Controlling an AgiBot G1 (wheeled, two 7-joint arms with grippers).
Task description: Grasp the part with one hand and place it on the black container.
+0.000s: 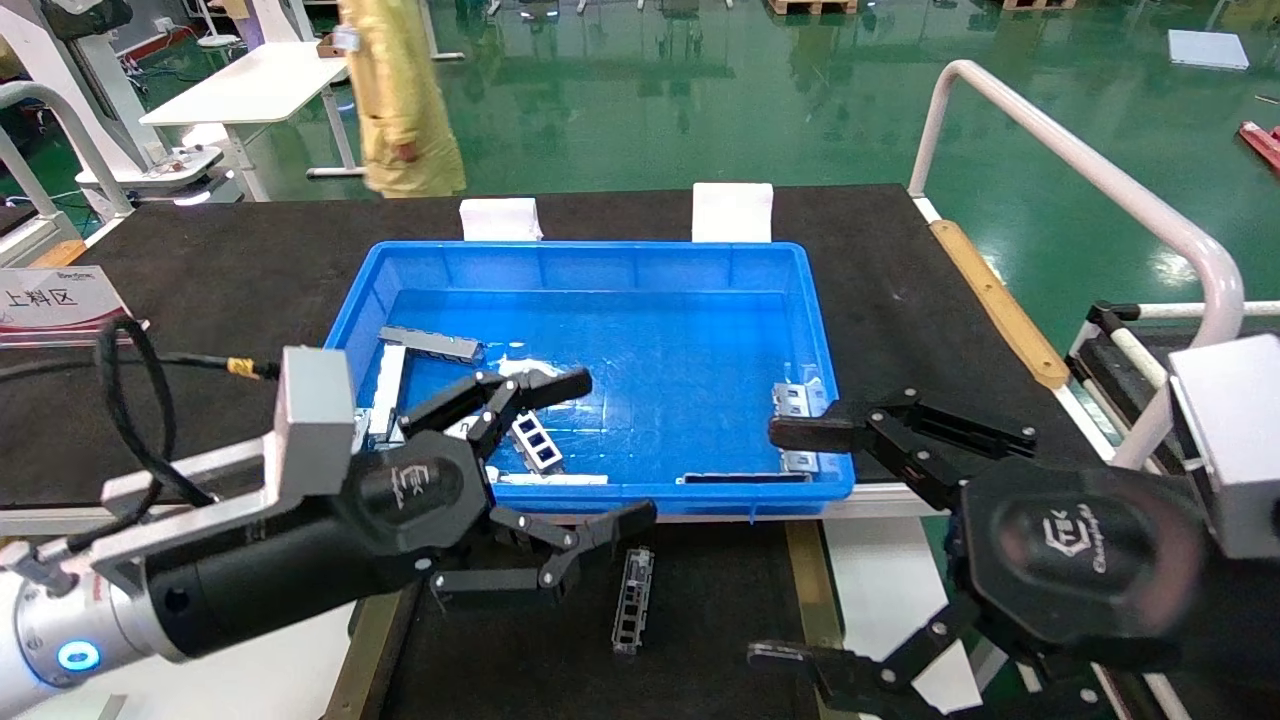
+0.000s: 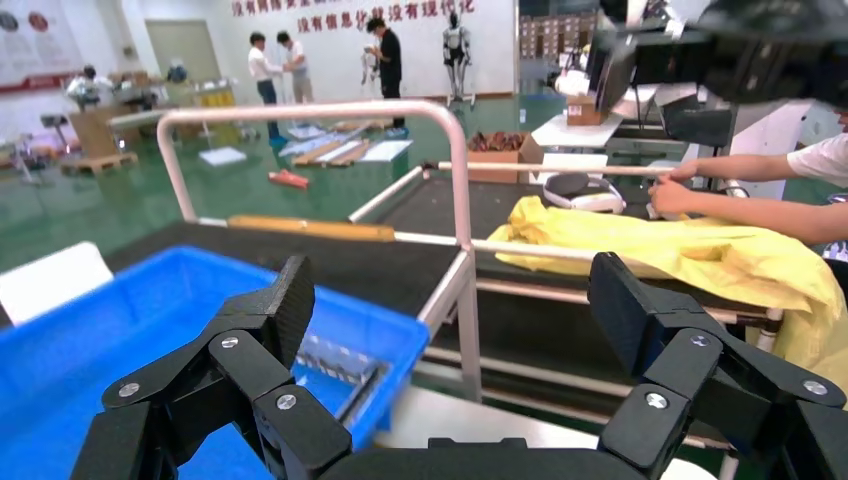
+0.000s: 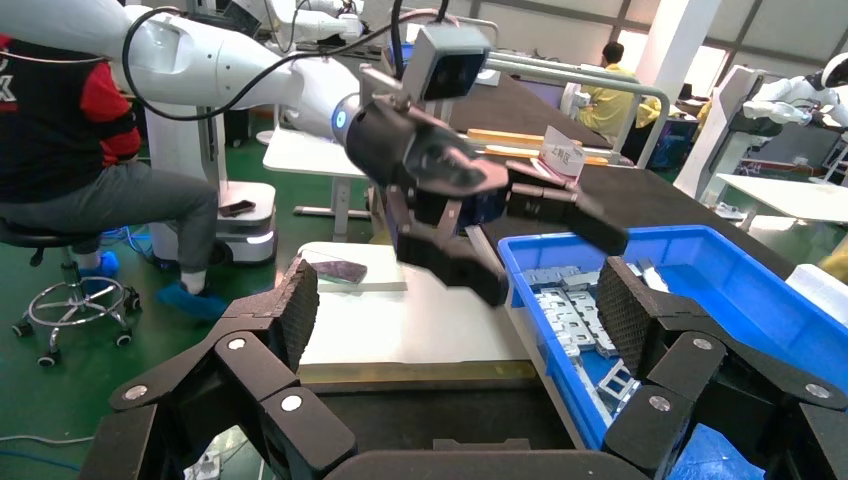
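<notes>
The part [image 1: 633, 598], a narrow grey channel frame with rectangular openings, lies flat on the black container [image 1: 500, 650], a matte tray with tan side strips at the near edge. My left gripper [image 1: 615, 450] is open and empty, hovering above the blue bin's front wall, just up and left of the part. In the left wrist view my left gripper [image 2: 450, 300] holds nothing. My right gripper [image 1: 770, 545] is open and empty, to the right of the part; the right wrist view [image 3: 458, 300] shows the same. The part is out of view in both wrist views.
A blue bin [image 1: 830, 420] behind the tray holds pale slotted brackets [image 1: 535, 440] and a solid grey bar [image 1: 430, 343]. A white rail [image 1: 1100, 180] runs along the right. A person in yellow [image 1: 400, 100] stands beyond the table. A sign [image 1: 50, 300] lies at far left.
</notes>
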